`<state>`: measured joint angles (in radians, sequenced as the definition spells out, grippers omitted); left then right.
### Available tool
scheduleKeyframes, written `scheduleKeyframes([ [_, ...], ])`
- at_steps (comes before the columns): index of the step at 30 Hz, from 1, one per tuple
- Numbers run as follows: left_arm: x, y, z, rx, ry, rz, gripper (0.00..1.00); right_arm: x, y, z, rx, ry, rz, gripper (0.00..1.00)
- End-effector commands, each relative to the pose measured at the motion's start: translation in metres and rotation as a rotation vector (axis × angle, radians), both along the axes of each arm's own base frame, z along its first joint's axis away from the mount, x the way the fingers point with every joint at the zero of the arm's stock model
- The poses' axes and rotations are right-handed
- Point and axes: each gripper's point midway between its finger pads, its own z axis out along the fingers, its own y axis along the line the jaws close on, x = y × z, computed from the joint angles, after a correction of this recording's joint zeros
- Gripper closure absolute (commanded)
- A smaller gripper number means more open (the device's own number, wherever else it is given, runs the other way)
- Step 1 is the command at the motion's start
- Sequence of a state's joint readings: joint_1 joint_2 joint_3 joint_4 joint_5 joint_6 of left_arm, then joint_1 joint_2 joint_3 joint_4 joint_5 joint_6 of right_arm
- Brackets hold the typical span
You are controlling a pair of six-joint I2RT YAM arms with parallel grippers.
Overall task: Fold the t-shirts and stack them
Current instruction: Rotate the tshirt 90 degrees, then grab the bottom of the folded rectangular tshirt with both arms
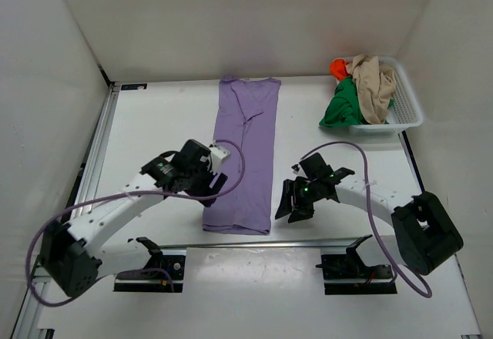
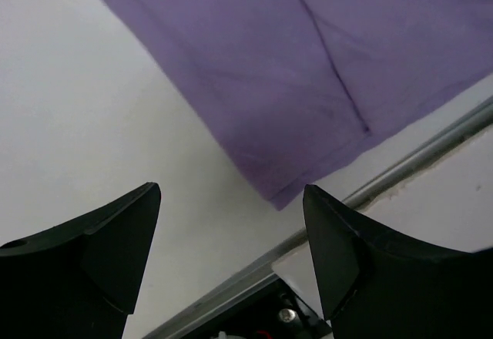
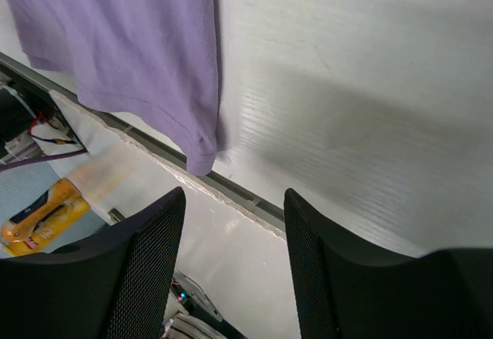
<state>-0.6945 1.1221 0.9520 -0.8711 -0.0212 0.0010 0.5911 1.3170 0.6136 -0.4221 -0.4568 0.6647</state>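
A lilac t-shirt (image 1: 246, 154) lies folded into a long narrow strip down the middle of the table, its hem toward the arms. My left gripper (image 1: 218, 180) hovers at the strip's lower left edge, open and empty. In the left wrist view the lilac t-shirt (image 2: 308, 62) ends in a corner just beyond my open left gripper (image 2: 231, 192). My right gripper (image 1: 293, 209) stands open just right of the hem's right corner. The right wrist view shows that corner of the lilac t-shirt (image 3: 131, 38) ahead of my empty right gripper (image 3: 233, 196). Beige (image 1: 373, 85), green (image 1: 339, 109) and orange-red (image 1: 339, 67) t-shirts lie bunched in the basket.
A white mesh basket (image 1: 412, 112) stands at the back right corner. A metal rail (image 2: 416, 158) runs along the table's near edge, just past the shirt's hem. White walls close in the left, back and right. A yellow-orange object (image 3: 38, 216) lies below the near edge.
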Motion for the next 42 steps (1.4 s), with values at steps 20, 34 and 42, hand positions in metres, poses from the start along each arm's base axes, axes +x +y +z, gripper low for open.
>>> scheduleKeyframes([
  [20,-0.065,0.013,-0.142,-0.093,0.541,0.042,0.31,-0.018,0.046,-0.016,0.009,0.116,0.137,0.40],
  [34,-0.039,0.001,-0.123,-0.143,0.430,0.026,0.90,-0.003,0.059,-0.003,0.039,0.081,0.119,1.00],
  [42,0.005,-0.001,-0.077,-0.198,0.283,0.073,0.90,0.038,0.042,0.042,0.005,-0.028,0.005,1.00],
])
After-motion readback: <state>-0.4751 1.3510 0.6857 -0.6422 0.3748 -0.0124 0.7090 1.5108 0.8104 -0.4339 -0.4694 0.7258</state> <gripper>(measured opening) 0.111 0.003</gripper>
